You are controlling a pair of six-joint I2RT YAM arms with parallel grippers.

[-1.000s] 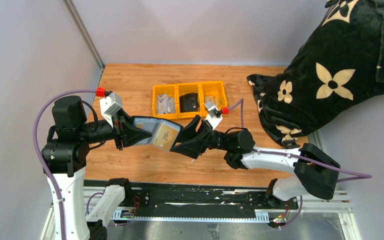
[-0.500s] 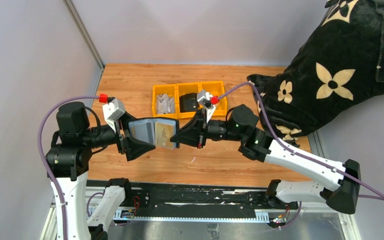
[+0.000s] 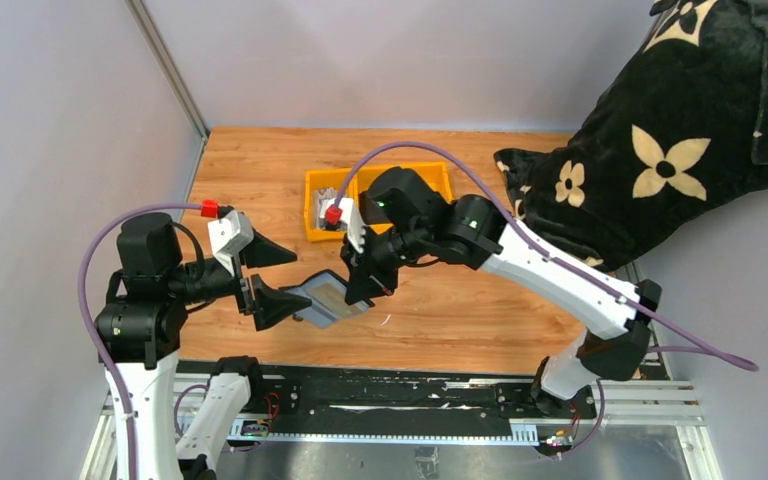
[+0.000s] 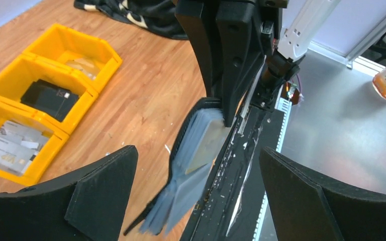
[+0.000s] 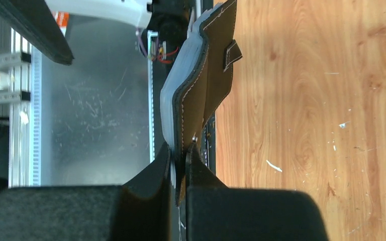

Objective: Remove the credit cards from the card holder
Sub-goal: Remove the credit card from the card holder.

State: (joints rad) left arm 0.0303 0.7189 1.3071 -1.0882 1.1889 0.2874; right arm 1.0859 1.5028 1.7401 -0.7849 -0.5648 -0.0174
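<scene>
The card holder (image 3: 322, 300) is open, brown outside and pale grey inside, and hangs above the table's near edge. My right gripper (image 3: 358, 282) is shut on its far edge, seen close in the right wrist view as the card holder (image 5: 201, 90) pinched in my right gripper (image 5: 180, 150). A tan credit card (image 3: 333, 295) shows in its pocket. My left gripper (image 3: 276, 277) stands wide open just left of the holder, apart from it. In the left wrist view the card holder (image 4: 201, 145) hangs beyond the open left gripper (image 4: 197, 150), its grey leaves fanned out.
A yellow three-compartment tray (image 3: 311, 205) sits mid-table, partly behind my right arm, holding loose silvery cards (image 4: 7, 150) and a black case (image 4: 47, 98). A black flower-patterned cushion (image 3: 660, 150) fills the right side. The metal rail (image 3: 360, 405) runs along the near edge.
My left gripper opened and let go of the card holder. My right gripper shut on its other edge, the arm swung over, and the holder now hangs lower.
</scene>
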